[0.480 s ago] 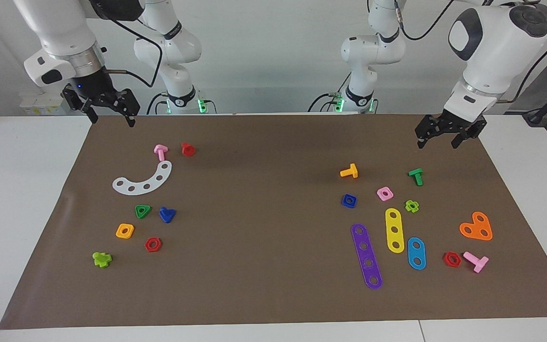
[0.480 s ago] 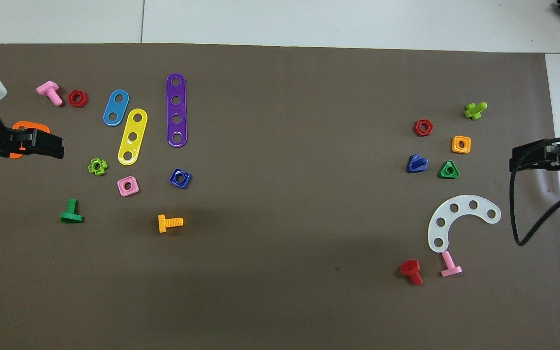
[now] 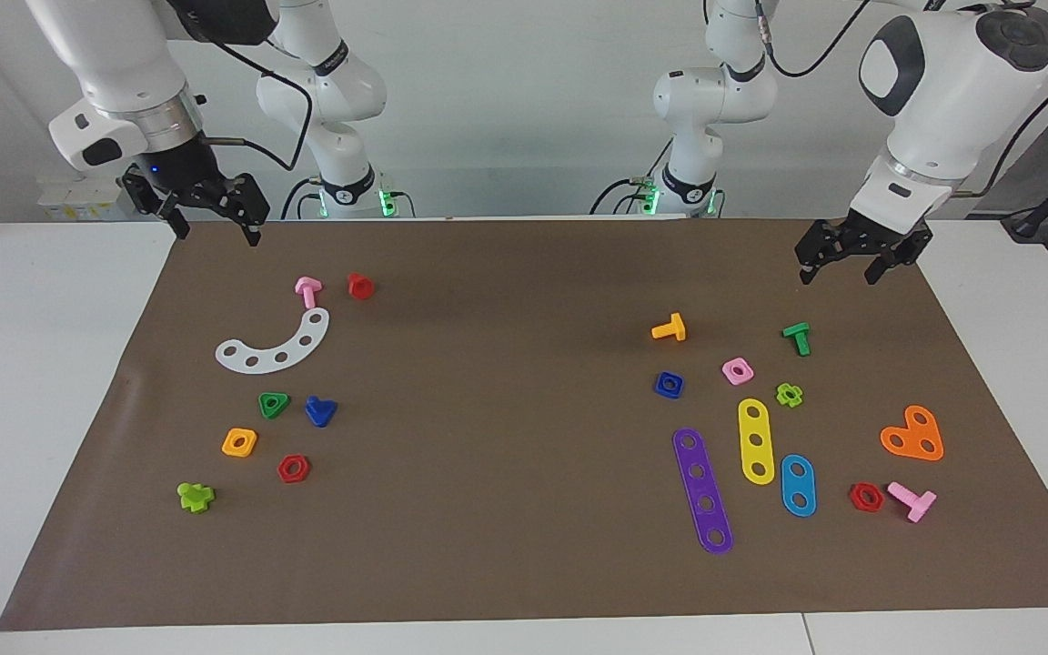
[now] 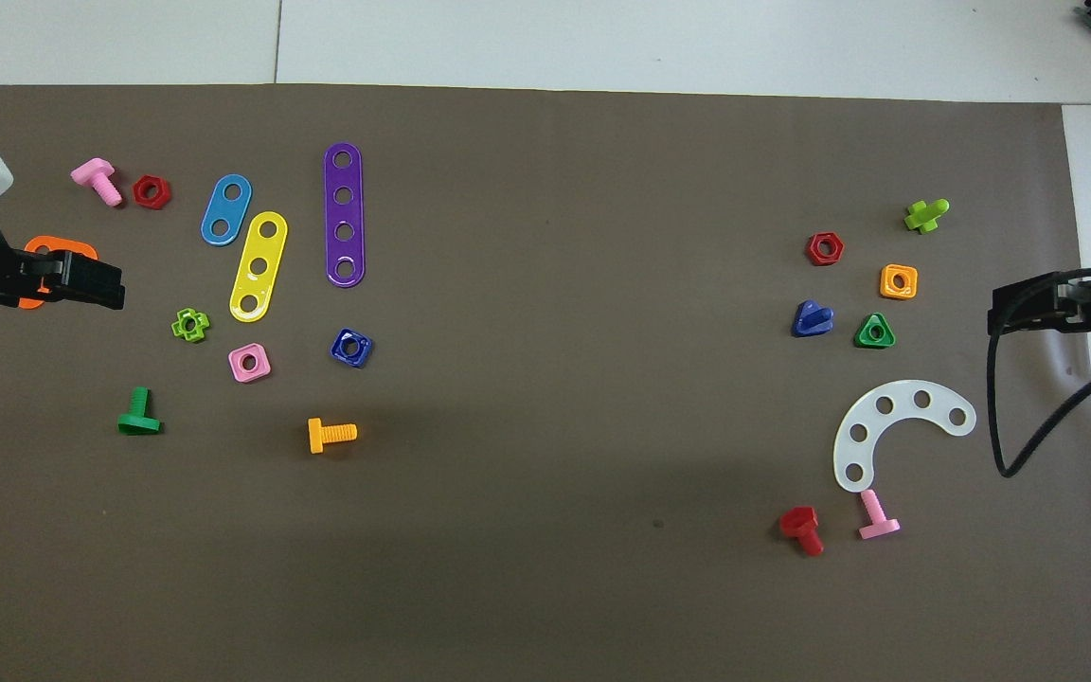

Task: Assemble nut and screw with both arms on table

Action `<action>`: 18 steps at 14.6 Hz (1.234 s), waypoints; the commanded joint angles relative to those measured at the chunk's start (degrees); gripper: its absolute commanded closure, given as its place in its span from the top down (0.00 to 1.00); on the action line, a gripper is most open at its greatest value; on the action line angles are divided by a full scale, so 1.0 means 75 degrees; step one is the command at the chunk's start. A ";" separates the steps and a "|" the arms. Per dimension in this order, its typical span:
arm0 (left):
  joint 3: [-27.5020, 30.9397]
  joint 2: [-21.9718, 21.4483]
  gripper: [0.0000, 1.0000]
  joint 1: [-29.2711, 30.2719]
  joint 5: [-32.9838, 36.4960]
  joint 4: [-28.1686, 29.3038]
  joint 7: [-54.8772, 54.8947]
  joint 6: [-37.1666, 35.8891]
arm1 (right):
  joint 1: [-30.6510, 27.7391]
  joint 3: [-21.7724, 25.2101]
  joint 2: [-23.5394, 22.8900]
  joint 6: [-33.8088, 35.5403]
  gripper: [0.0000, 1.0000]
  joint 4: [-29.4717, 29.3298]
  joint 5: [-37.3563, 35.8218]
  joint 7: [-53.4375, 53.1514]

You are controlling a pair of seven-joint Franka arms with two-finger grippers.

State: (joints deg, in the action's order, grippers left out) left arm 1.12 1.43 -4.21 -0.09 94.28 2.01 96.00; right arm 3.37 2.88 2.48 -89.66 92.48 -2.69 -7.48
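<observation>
1. The right arm's black two-finger gripper [image 3: 211, 211] hangs in the air over the middle of the mat's edge at its own end, fingers spread and holding nothing. Against half a second ago it has barely moved.
2. The small dark-blue plastic screw with a triangular head [image 3: 320, 410] lies on the large brown mat of the white table [image 3: 506, 546] at the right arm's end, just beside the green triangular nut [image 3: 273, 404] and nearer to the robots than the red hexagonal nut [image 3: 293, 468]. It has not moved.
3. The small dark-blue plastic square nut [image 3: 669, 385] lies at the left arm's end, farther from the robots than the orange T-shaped screw [image 3: 670, 328] and near the pink square nut [image 3: 737, 370]. It has not moved either.
4. The left arm's black two-finger gripper [image 3: 838, 260] hangs over the mat edge nearest its base, fingers apart and empty, almost exactly where it was.
</observation>
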 commanded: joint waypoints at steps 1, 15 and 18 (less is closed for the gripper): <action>-0.0033 -0.0261 1.00 0.0034 0.0117 0.0308 0.0060 0.0103 | -0.0133 -0.0091 0.0126 -0.0944 1.00 0.0722 0.0368 0.0013; -0.0033 -0.0261 1.00 0.0034 0.0117 0.0308 0.0060 0.0103 | 0.0031 -0.0219 -0.2334 -0.5505 0.91 0.2586 0.0522 0.2063; -0.0021 -0.0261 1.00 0.0034 0.0117 0.0308 0.0060 0.0103 | 0.0031 -0.0313 -0.2405 -0.5529 0.77 0.2797 0.0534 0.2075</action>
State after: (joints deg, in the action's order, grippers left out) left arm 1.12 1.43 -4.21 -0.09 94.29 2.01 96.00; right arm 4.09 1.13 -16.50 -129.79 111.37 -0.16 6.24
